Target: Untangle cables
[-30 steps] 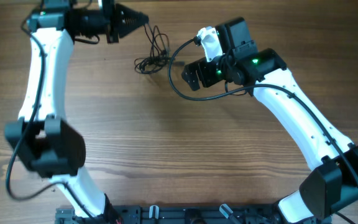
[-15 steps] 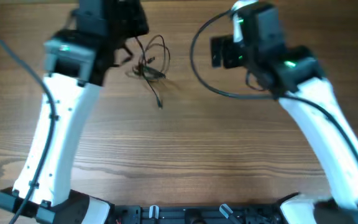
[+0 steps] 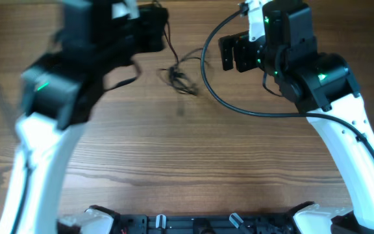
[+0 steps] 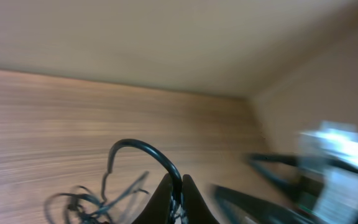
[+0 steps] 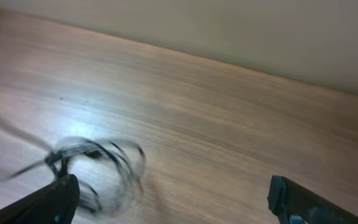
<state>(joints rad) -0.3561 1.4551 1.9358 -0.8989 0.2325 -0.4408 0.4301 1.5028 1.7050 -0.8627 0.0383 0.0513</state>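
Note:
The cables (image 3: 179, 73) are a small knot of thin black wires, hanging blurred above the far middle of the wooden table. My left gripper (image 4: 176, 185) is shut on one strand, which arches up from the fingertips; the rest of the tangle (image 4: 86, 202) dangles to its left. In the overhead view the left gripper (image 3: 158, 29) is raised at the far left of the knot. My right gripper (image 5: 169, 193) is wide open and empty, with the blurred tangle (image 5: 98, 158) just beside its left finger. In the overhead view the right gripper (image 3: 231, 53) is to the right of the cables.
A thick black arm cable (image 3: 226, 97) loops from the right arm across the table, right of the tangle. A pale wall (image 4: 166, 37) borders the table's far edge. A black rail (image 3: 200, 224) runs along the front edge.
The left arm has lifted and swung right with the strand, moving the tangle slightly right above the table. The right arm has risen and shifted slightly right.

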